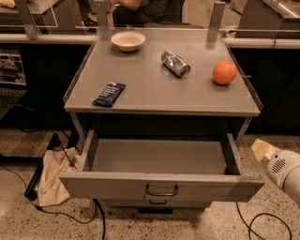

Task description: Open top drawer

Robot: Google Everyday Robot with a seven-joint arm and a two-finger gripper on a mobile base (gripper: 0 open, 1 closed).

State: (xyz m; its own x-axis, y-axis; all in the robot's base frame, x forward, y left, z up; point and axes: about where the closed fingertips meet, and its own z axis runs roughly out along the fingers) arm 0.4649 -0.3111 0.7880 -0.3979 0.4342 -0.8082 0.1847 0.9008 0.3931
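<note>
The top drawer [159, 186] of the grey metal cabinet stands pulled far out. Its plain grey tray [157, 157] is bare inside, and its dark loop handle [161, 191] sits at the middle of the front. My gripper [262, 150] is at the right edge of the camera view. It is beside the drawer's right front corner, a short gap away from it and not touching. The white arm [286, 172] runs off to the lower right. The front of a lower drawer with a smaller handle [158, 202] peeks out beneath.
On the cabinet top [154, 89] lie a white bowl [128, 41], a tipped can [176, 63], an orange [224, 73] and a dark blue snack bar [109, 93]. A beige cloth [51, 176] and black cables [70, 215] lie on the floor at the left. A person [140, 7] sits behind.
</note>
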